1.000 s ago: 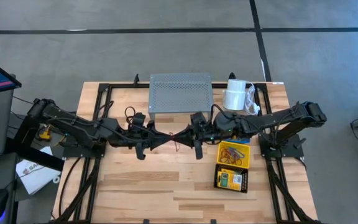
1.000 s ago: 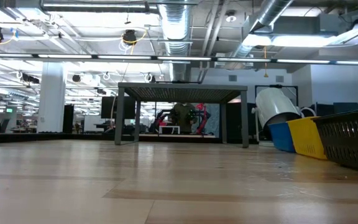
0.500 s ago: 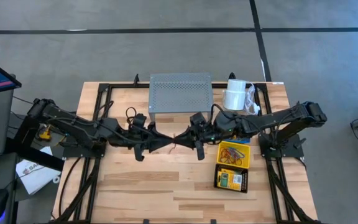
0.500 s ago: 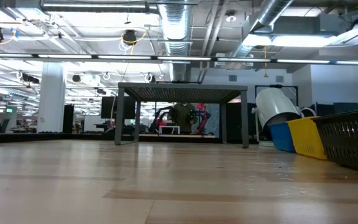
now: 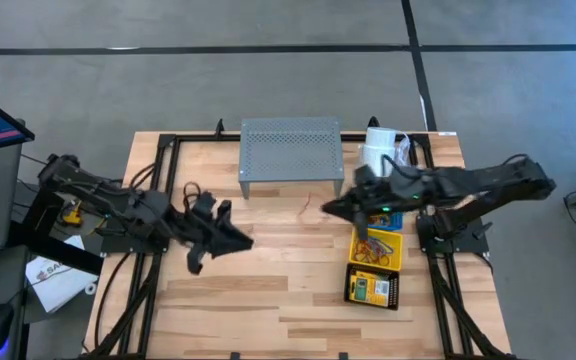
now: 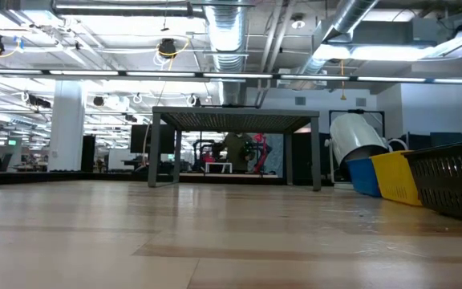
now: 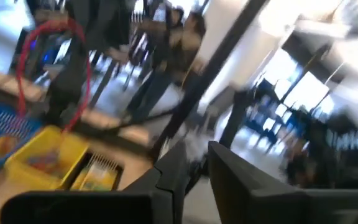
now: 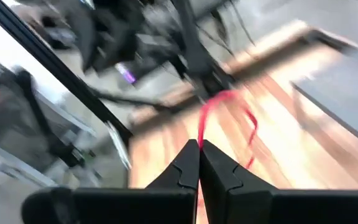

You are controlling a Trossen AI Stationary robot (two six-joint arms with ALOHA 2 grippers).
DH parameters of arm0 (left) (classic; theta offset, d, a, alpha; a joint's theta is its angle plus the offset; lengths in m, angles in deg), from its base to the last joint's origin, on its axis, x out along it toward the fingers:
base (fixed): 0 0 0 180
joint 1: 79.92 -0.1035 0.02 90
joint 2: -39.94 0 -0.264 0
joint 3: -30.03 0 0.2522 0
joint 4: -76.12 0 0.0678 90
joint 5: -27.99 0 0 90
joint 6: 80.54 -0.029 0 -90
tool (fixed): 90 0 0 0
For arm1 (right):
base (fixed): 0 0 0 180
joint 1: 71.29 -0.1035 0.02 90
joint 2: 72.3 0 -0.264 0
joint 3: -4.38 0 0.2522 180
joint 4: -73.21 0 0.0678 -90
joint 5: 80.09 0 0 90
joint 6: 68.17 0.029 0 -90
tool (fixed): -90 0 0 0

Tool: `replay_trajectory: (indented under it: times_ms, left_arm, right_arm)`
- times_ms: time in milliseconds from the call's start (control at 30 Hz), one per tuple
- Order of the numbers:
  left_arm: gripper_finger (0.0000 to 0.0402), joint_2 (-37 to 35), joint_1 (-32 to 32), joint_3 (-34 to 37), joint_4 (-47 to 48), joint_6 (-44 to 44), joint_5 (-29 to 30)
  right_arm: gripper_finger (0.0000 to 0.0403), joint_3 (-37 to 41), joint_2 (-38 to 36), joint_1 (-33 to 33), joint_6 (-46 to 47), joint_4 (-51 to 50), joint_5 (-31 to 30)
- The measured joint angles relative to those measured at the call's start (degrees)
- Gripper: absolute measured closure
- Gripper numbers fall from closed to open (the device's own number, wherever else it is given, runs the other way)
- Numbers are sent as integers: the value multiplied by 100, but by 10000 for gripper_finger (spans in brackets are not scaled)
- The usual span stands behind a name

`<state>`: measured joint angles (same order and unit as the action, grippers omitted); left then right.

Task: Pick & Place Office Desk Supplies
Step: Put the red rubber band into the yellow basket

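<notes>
a: what is on the light wooden desk [image 5: 268,300] seen from above?

b: a grey perforated metal shelf [image 5: 290,150] stands at the far middle, with a white hollow cylinder [image 5: 378,150] just beside it on the right. near the right edge sit three small baskets in a row: a blue plastic basket [image 5: 389,218] mostly hidden under the arm, a yellow plastic basket [image 5: 377,248] holding a tangle of thin coloured loops, and a black plastic basket [image 5: 372,289] holding a small yellow-green crayon box [image 5: 365,290].

a: where is the right gripper [image 5: 326,207]?

b: it hangs over the desk just in front of the shelf's right end, beside the baskets. its fingers [image 8: 184,169] are pressed together, pinching a thin red loop [image 8: 224,121] that dangles from the tips. from above the loop shows only as a faint red line by the fingertips.

a: and the left gripper [image 5: 244,240]?

b: it is over the left middle of the desk, well apart from the right one, pointing toward it. its fingers [image 7: 232,180] stand a narrow gap apart with nothing between them. its wrist camera looks across at the red loop hanging from the other arm, above the blue and yellow baskets.

a: anything from desk height?

b: the shelf, the white hollow cylinder and the baskets at the right; no gripper shows there.
</notes>
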<state>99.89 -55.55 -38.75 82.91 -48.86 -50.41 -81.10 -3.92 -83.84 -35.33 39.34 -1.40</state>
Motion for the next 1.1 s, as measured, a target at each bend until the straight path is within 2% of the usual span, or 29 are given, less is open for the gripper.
replay_trajectory:
  times_ms: [133, 267, 400, 567, 700, 933, 1100]
  left_arm:
    - [362, -82, 457, 0, 788, -81, 759]
    - [387, -80, 812, 2, 1186, -99, 1343]
    - [398, -77, 960, 2, 1260, -92, 1387]
    - [394, -77, 993, 21, 1243, 23, 1616]
    - [394, -75, 993, 178, 1168, 47, 1656]
    - [393, -75, 992, 461, 1080, 544, 1658]
    - [393, -75, 991, 594, 1044, 802, 1660]
  right_arm:
    - [403, 0, -618, -307, 473, -1807, -579]
    - [403, 5, -1039, -764, 1483, -3692, -1026]
    - [403, 443, -1414, -1327, 2473, -4362, -1063]
    - [403, 1412, -1859, -1887, 3547, -4284, -1089]
    - [403, 2225, -2096, -2169, 4122, -3760, -1140]
    - [403, 3433, -2151, -2277, 4570, -2419, -1126]
    - [403, 3847, -2114, -2236, 4626, -1802, -1106]
